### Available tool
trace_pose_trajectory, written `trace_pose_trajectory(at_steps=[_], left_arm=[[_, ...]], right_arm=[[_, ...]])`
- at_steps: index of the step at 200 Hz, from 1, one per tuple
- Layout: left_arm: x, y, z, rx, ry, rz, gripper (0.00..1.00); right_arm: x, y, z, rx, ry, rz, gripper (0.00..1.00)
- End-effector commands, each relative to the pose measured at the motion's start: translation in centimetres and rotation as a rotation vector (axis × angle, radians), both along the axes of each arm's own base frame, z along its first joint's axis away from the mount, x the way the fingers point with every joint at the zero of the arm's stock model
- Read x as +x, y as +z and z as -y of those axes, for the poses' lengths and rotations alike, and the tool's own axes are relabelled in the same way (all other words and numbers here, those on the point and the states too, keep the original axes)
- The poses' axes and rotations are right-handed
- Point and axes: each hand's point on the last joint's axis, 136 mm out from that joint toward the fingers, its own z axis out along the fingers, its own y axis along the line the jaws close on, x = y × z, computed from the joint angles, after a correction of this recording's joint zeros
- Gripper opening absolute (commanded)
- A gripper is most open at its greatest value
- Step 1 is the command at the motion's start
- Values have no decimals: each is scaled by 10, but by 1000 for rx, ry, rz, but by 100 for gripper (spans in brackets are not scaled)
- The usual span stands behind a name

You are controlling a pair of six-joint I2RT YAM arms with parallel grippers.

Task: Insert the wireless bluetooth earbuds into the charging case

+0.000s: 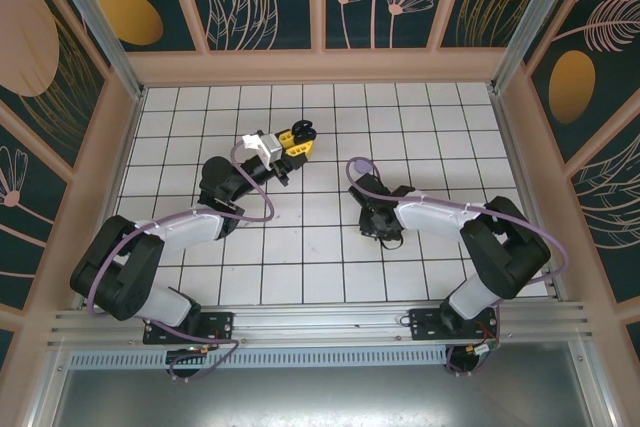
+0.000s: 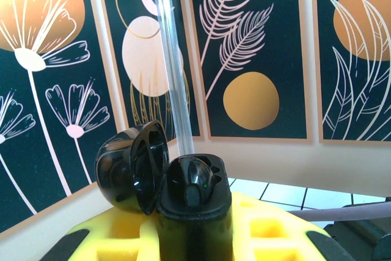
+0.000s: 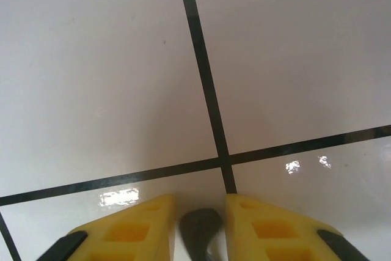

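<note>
While left gripper (image 2: 195,219) clamps 1 open case (image 2: 190,178), right gripper (image 3: 200,205) straddles 1 earbud (image 3: 198,229).

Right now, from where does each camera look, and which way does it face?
Top external: above and behind the arms, looking down on the tiled table; left gripper and right gripper show.
Left wrist: on the raised left arm, facing the wall panels; yellow fingers hold an open black charging case.
Right wrist: low over the table, facing down; yellow fingers flank a small dark thing.
Shared: top and right wrist see the table.

Black charging case (image 2: 190,181), lid open — dark earbud (image 3: 199,231) blurred.
</note>
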Motion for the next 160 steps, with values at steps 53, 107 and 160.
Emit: trace_pose_trajectory(at_steps=[53,107,160], left_arm=[[-7,17,1,-23,-30,28,0],[-11,22,2,-14,-40,57,0],[-14,21,3,30,-30,113,0]], right_arm=[[2,6,-3,11,20,24,18],[32,85,-25,137,42,210,17],[73,219,-56,298,112,485,17]])
